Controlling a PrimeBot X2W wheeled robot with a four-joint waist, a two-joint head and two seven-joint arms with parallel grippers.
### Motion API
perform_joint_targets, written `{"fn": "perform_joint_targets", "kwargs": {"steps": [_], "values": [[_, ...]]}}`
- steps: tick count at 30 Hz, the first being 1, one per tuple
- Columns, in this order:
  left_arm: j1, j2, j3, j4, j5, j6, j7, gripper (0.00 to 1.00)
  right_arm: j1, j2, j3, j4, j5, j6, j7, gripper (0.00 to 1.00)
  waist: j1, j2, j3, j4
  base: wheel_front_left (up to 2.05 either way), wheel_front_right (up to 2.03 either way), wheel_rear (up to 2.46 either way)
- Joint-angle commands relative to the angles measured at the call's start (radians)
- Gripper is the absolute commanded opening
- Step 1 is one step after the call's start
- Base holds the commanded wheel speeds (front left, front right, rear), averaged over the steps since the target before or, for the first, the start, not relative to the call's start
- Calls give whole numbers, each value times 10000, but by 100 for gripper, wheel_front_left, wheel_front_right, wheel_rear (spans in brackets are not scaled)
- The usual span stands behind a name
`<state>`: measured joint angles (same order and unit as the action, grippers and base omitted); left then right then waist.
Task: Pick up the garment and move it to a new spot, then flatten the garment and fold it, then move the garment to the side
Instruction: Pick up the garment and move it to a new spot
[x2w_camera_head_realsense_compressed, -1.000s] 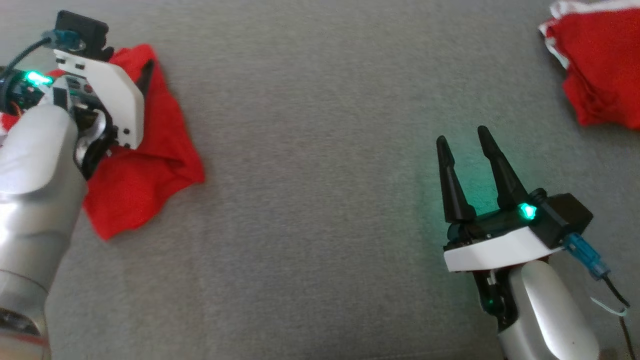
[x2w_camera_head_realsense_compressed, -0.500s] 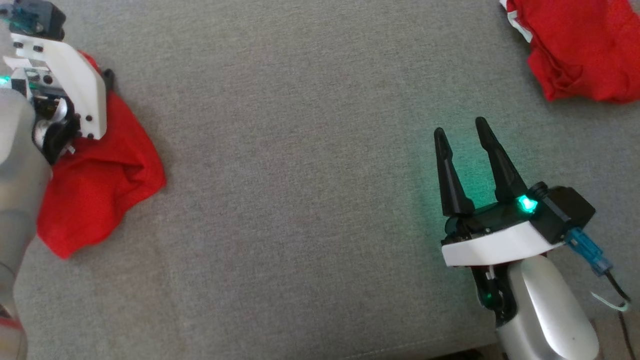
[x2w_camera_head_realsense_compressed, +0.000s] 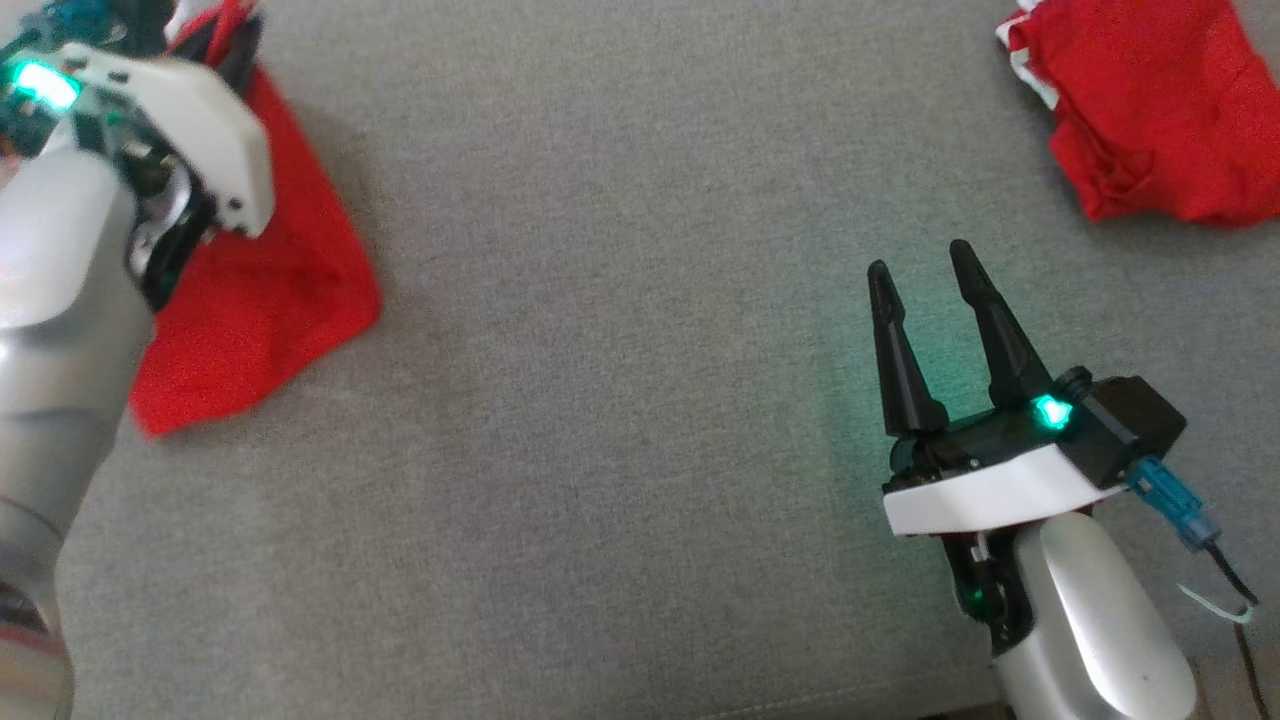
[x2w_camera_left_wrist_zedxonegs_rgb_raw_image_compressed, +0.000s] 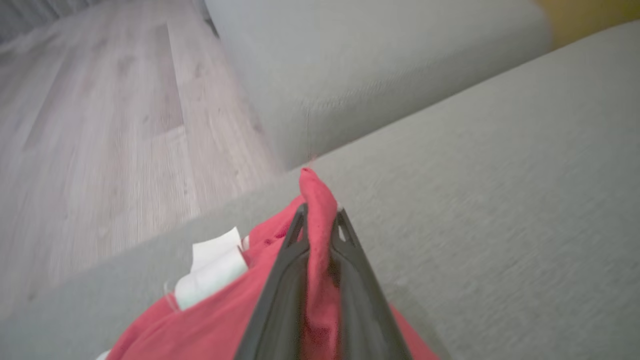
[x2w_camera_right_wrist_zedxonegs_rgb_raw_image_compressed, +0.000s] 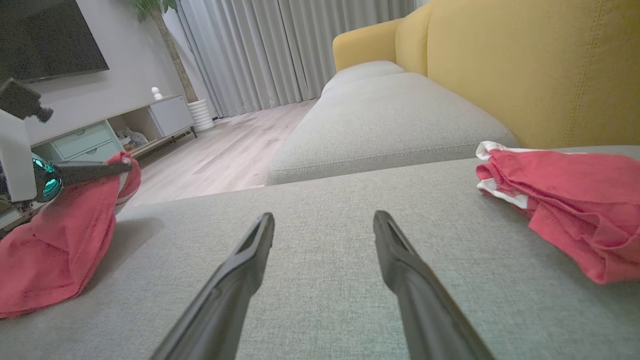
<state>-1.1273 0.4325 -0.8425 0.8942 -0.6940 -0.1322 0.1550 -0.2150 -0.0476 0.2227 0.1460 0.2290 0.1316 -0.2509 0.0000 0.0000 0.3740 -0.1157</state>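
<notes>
Between tapered fingers (x2w_camera_left_wrist_zedxonegs_rgb_raw_image_compressed: 280, 280), crumpled red garment (x2w_camera_left_wrist_zedxonegs_rgb_raw_image_compressed: 318, 200)

Soft even daylight; left wrist view motion-blurred; green LED glow.

No writing, brand, number or sign can be read in any view. The white tag (x2w_camera_left_wrist_zedxonegs_rgb_raw_image_compressed: 215, 270) on the red garment (x2w_camera_left_wrist_zedxonegs_rgb_raw_image_compressed: 200, 325) is too blurred to show any print.
</notes>
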Motion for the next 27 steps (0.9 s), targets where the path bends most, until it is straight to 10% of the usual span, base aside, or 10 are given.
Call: {"fn": "perform_joint_targets", "kwargs": {"steps": [1,27], "values": [[-777,304,128,-404,55,16,-456,0,-22,-26,249,-227,104,-9,-109,100,0,0,-188,11,0,0,0],[-2369,7,-2384,-1709,-521,16,-3114,0,108,-26,605,-341,726,-9,-109,100,0,0,-559,-1116,0,0,0]]}}
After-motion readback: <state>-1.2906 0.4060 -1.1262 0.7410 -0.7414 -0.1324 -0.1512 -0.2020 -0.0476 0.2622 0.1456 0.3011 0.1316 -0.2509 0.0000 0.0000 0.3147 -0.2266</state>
